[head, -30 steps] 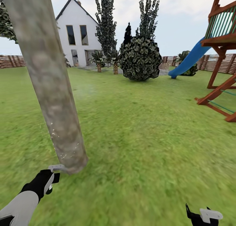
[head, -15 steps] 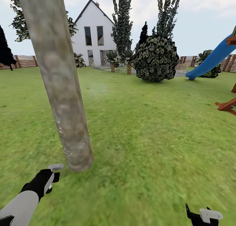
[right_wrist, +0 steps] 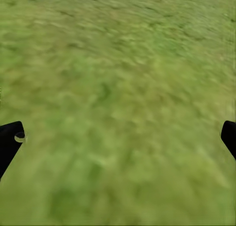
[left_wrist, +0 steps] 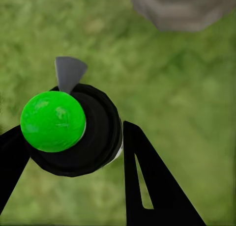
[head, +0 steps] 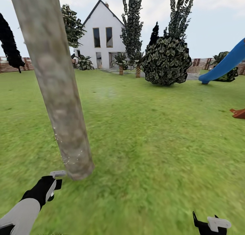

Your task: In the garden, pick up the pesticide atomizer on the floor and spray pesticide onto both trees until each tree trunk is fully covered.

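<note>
Left tool (left_wrist: 73,152) clamps the sprayer (left_wrist: 73,130), nozzle near the trunk (head: 58,88) base. Judgement: sweep upward evenly. Right tool (right_wrist: 118,137) wide, idle.

The trunk (head: 58,92) is the only thing close in, a thick leaning column planted right ahead of the left gripper (head: 56,180), so there's no going straight forward on that side. To its right it's just open lawn (head: 153,143) all the way out to the bush (head: 166,60) and slide (head: 223,65). The right gripper (right_wrist: 118,137) has its jaws spread wide over bare grass.
</note>
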